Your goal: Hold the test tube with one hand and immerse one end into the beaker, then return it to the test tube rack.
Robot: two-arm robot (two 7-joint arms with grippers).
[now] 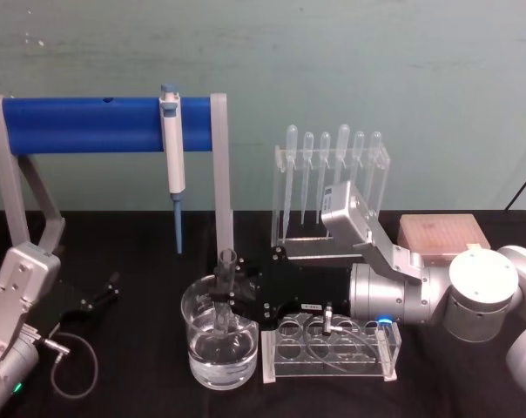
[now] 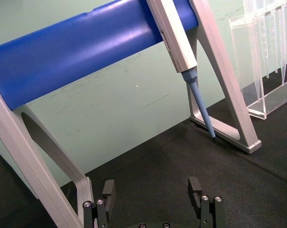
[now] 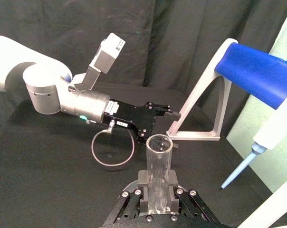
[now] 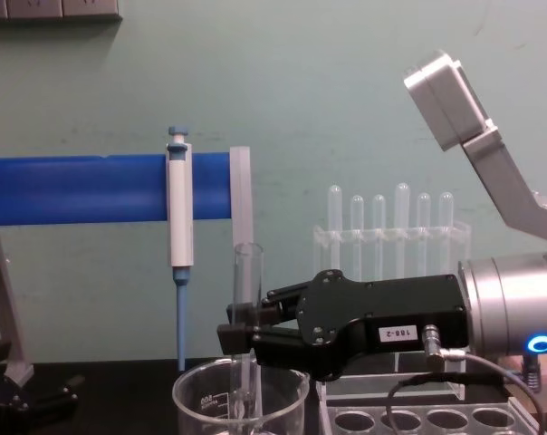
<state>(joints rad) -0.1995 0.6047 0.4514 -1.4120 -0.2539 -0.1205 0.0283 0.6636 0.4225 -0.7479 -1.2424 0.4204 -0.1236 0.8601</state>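
A: Count of the glassware?
B: One clear glass test tube point(image 1: 227, 266), one wide clear glass beaker point(image 1: 200, 355).
A: And the plastics?
B: Six slim bulb-topped plastic pipettes point(image 1: 343, 174), one white-and-blue pipettor point(image 1: 171, 157), two clear plastic racks point(image 1: 333, 371).

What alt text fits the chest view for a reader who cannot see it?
The right gripper, reaching in from the right, holds a clear test tube upright, its lower end inside the beaker. A rack sits below the gripper, a pipettor hangs from a blue bar behind, and the left gripper lies idle at lower left.
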